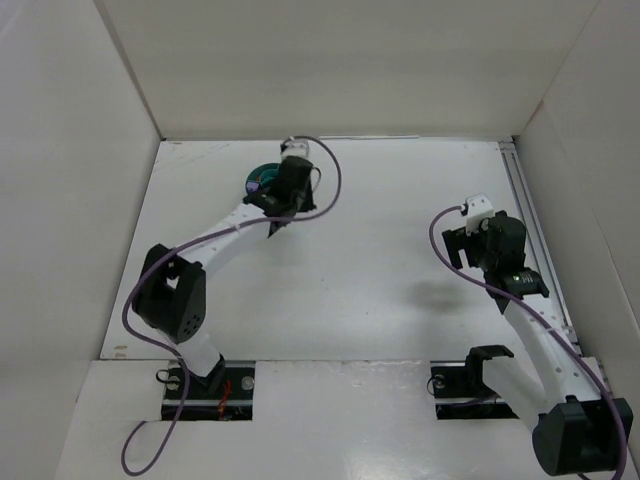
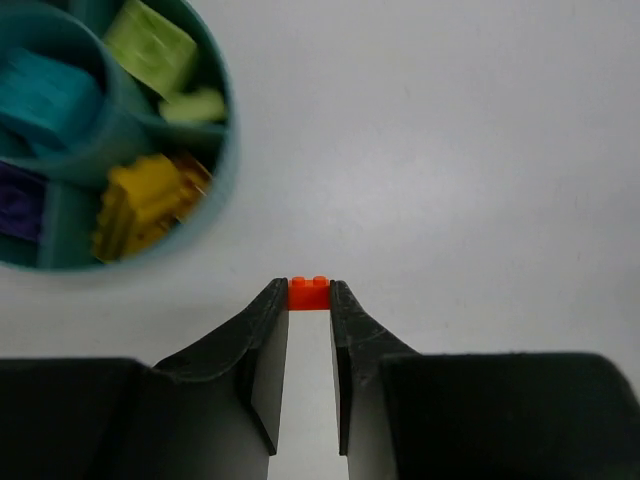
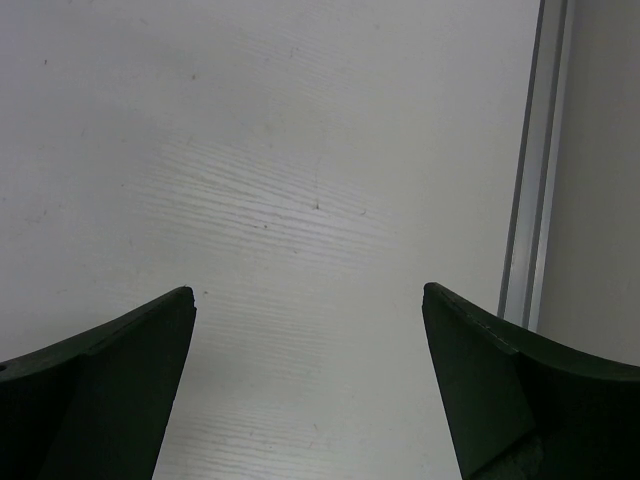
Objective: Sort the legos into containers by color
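1. My left gripper (image 2: 309, 302) is nearly closed, its two fingertips pinching a small orange brick (image 2: 309, 292) between them. The brick's studs face up.
2. The orange brick is held above the white table (image 2: 450, 150), just beside the teal bowl (image 2: 226, 170) and outside its rim.
3. From the left wrist, I see the bowl at upper left. Lime green pieces (image 2: 150, 45) lie in one wedge and yellow pieces (image 2: 140, 200) in the next. A teal brick (image 2: 45, 95) sits in the central cup, and a purple piece (image 2: 18, 205) shows at the frame's edge.
4. From above, my left arm reaches to the bowl (image 1: 262, 178) toward the back of the table, left of centre.
5. My right gripper (image 3: 308, 300) is spread wide and grips nothing. It hangs over bare table near a metal rail (image 3: 530, 180), well apart from the bowl.
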Controlling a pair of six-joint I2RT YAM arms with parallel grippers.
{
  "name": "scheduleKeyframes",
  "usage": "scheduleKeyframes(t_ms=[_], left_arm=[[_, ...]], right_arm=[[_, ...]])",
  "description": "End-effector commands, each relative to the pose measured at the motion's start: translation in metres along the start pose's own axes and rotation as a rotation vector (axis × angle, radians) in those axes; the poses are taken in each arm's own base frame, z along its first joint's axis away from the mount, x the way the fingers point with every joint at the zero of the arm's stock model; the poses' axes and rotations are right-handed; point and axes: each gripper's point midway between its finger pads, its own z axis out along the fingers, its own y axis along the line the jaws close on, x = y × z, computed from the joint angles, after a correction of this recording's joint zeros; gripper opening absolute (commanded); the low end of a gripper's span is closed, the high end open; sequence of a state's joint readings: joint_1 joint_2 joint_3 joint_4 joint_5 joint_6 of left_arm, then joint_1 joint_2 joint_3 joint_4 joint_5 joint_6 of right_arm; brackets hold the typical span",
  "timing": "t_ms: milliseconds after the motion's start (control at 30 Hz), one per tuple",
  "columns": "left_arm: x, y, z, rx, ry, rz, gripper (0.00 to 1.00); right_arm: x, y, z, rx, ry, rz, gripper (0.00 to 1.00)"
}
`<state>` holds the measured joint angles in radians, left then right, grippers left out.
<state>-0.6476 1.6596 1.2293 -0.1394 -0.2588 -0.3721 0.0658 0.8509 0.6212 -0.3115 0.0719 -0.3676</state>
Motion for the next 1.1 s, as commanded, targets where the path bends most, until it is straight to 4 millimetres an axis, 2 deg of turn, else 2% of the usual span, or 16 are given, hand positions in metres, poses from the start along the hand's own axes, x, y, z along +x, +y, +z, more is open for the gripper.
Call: scheduleKeyframes(t_ms=[0,33,67,100,133,167,200,267,300,367,533,600,733,867,1067], left_arm=[[-0.084,0.021,-0.018,0.034,-0.166,-0.045,0.10],[-0.107,0.029,-0.019,0.021,-0.206,-0.061,0.10],[-0.121,0.053,-0.013,-0.023,-0.225,-0.093,0.10],[-0.133,0.060,-0.005,-0.026,-0.226,-0.095,0.10],[-0.139,0.071,-0.001,-0.043,-0.222,-0.099,0.10],[-0.148,0.092,0.004,-0.080,-0.229,-0.122,0.10],[-0.154,0.101,0.009,-0.098,-0.228,-0.132,0.10],[-0.165,0.108,0.021,-0.088,-0.225,-0.146,0.11],[-0.169,0.120,0.025,-0.099,-0.226,-0.148,0.11],[-0.174,0.125,0.040,-0.091,-0.220,-0.155,0.11],[-0.169,0.139,0.058,-0.130,-0.183,-0.155,0.11],[-0.161,0.142,0.068,-0.145,-0.163,-0.154,0.11],[-0.153,0.147,0.073,-0.168,-0.148,-0.153,0.11],[-0.146,0.162,0.079,-0.206,-0.129,-0.172,0.12],[-0.136,0.166,0.086,-0.225,-0.104,-0.170,0.14]], right_arm=[[-0.016,-0.010,0.001,0.037,-0.061,-0.011,1.00],[-0.020,-0.013,-0.001,0.049,-0.068,-0.010,1.00],[-0.022,-0.013,0.001,0.051,-0.072,-0.010,1.00],[-0.021,-0.015,0.001,0.059,-0.069,-0.010,1.00],[-0.024,-0.016,0.001,0.064,-0.081,-0.008,1.00],[-0.028,-0.017,0.003,0.066,-0.087,-0.008,1.00],[-0.025,-0.016,0.006,0.061,-0.075,-0.009,1.00],[-0.028,-0.017,0.009,0.062,-0.074,-0.018,1.00],[-0.032,-0.018,0.012,0.062,-0.076,-0.018,1.00],[-0.032,-0.020,0.015,0.069,-0.062,-0.019,1.00],[-0.035,-0.022,0.024,0.071,-0.041,-0.020,1.00],[-0.031,-0.021,0.028,0.065,-0.027,-0.021,1.00],[-0.031,-0.020,0.034,0.060,-0.014,-0.023,1.00],[-0.028,-0.019,0.036,0.057,-0.006,-0.024,1.00],[-0.028,-0.019,0.039,0.054,0.003,-0.024,1.00]])
